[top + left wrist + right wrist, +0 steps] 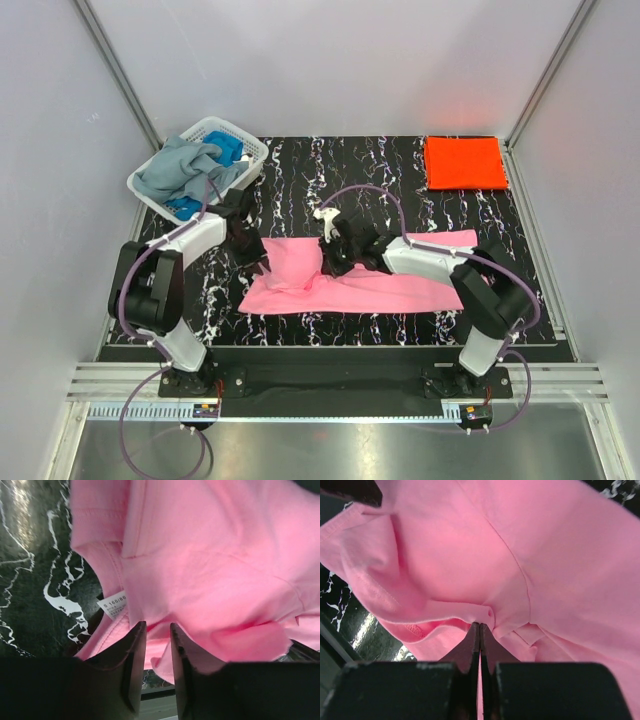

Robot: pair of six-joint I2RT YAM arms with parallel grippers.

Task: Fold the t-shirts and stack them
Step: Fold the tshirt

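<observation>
A pink t-shirt [380,290] lies spread across the near middle of the table, with its left part raised and folded over. My left gripper [252,258] is at the shirt's left end. In the left wrist view its jaws [157,625] stand a narrow gap apart with pink cloth [215,555] loose between them, beside the neck label [112,604]. My right gripper [335,255] is at the shirt's upper middle. In the right wrist view it [480,624] is shut tight on a fold of the pink cloth [520,540]. A folded orange-red t-shirt [465,162] lies at the back right.
A white lattice basket [250,148] stands at the back left, holding a grey-blue shirt [175,170] and a blue one [230,150]. The table top [380,180] is black with white marbling. Grey walls and metal frame posts enclose the table.
</observation>
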